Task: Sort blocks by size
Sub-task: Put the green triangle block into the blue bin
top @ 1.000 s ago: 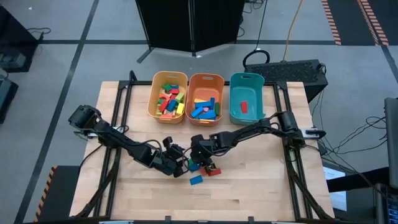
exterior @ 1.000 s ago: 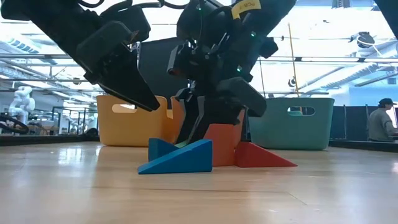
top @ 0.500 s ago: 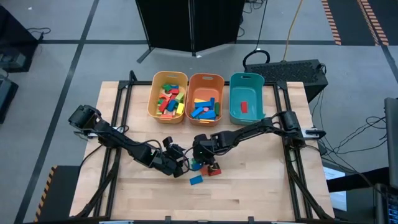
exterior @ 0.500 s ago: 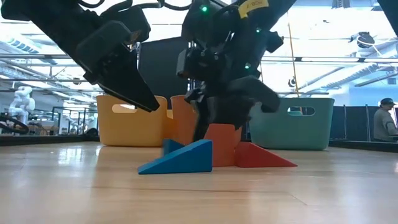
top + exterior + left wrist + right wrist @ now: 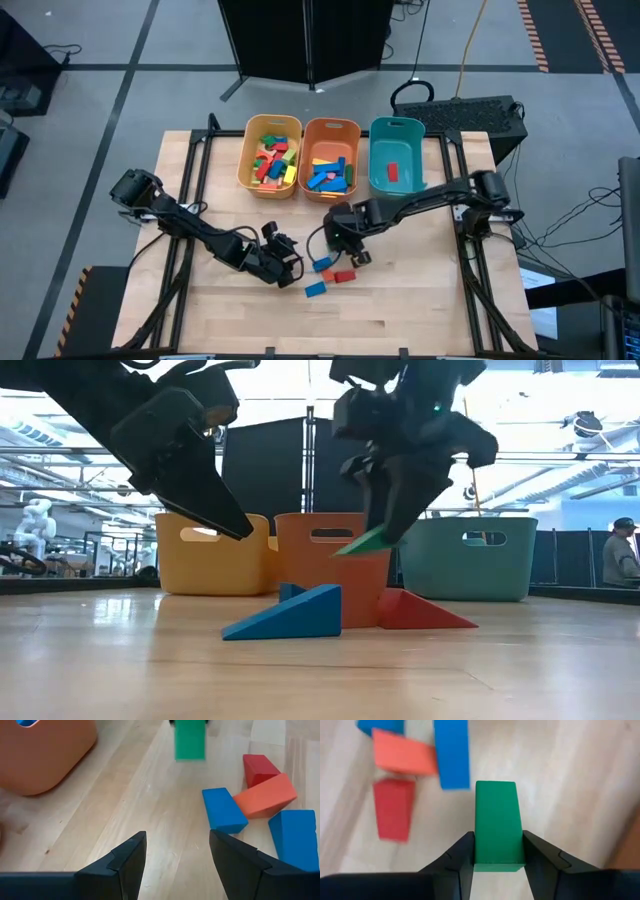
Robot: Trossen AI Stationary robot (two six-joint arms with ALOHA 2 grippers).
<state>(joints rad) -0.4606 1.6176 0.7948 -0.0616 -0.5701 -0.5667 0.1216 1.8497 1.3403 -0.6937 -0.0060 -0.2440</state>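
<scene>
A: The surface is a pale wooden table (image 5: 400,310) on a dark frame, standing on a grey floor. In the low view the room behind is bright, with a white figure far off at the left edge and a person (image 5: 612,555) seated at the right edge.

B: And along the far side of the table?

A: Three bins in a row: a yellow bin (image 5: 247,150) at the left, holding many mixed blocks; an orange bin (image 5: 305,150) in the middle, with blue and yellow pieces; a teal bin (image 5: 377,150) at the right, with one red block (image 5: 392,171) inside.

B: Where are the arms?

A: The left gripper (image 5: 288,266) hangs low over the table's middle, fingers (image 5: 125,857) spread apart with nothing between them. Just to its right, loose blocks lie touching on the wood: a blue wedge (image 5: 315,289) nearest the front edge, a small blue block (image 5: 223,810), an orange block (image 5: 265,795) and a red wedge (image 5: 259,768).

B: And the right one?

A: The right gripper (image 5: 354,243) is above those loose blocks, in front of the orange bin. Its fingers (image 5: 457,855) are clamped on a green block (image 5: 497,824), lifted clear of the table, tilted in the low view. From the low camera the two arms cover part of the bins.
</scene>
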